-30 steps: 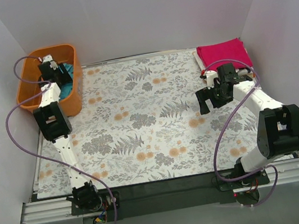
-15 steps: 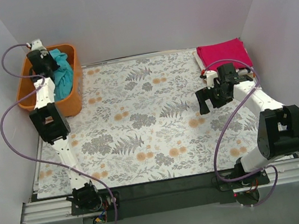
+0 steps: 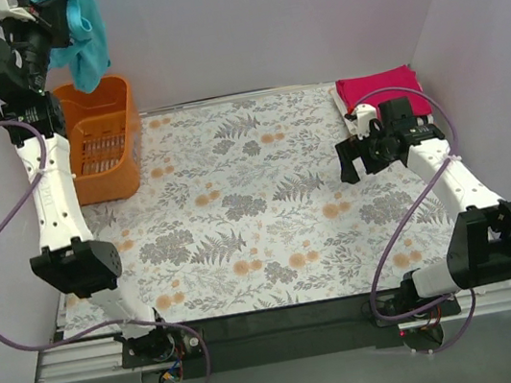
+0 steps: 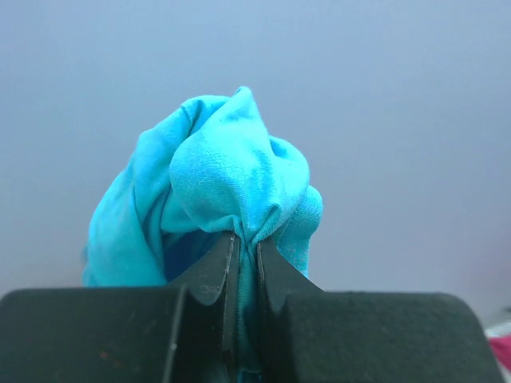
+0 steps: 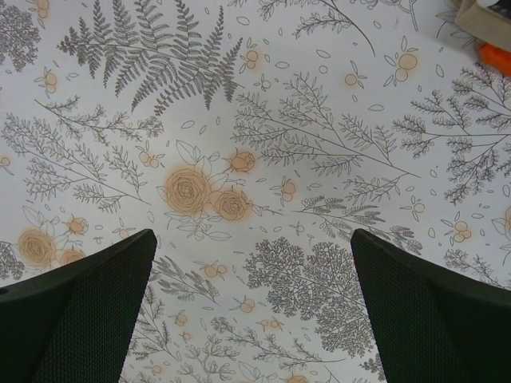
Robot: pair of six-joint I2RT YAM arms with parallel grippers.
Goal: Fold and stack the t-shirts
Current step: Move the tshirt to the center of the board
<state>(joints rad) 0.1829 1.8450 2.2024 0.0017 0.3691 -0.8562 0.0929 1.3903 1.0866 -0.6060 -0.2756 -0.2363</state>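
Observation:
My left gripper (image 3: 60, 11) is raised high above the orange basket (image 3: 101, 138) and is shut on the teal t-shirt (image 3: 83, 34), which hangs bunched from it. In the left wrist view the jaws pinch a fold of the teal t-shirt (image 4: 223, 183) against the wall. A magenta-pink t-shirt (image 3: 382, 92) lies folded at the far right of the table, on top of white and orange cloth. My right gripper (image 3: 356, 162) is open and empty above the floral cloth, just left of that stack; its open fingers (image 5: 80, 303) frame bare tablecloth.
The orange basket stands at the far left corner, showing no cloth inside. A floral tablecloth (image 3: 248, 202) covers the table. Grey walls close in on three sides. An orange and beige edge (image 5: 487, 32) of the stack shows at the right wrist view's top right.
My left arm has lifted the teal t-shirt up out of the basket, well above its rim. My right gripper has shifted slightly back toward the pink stack.

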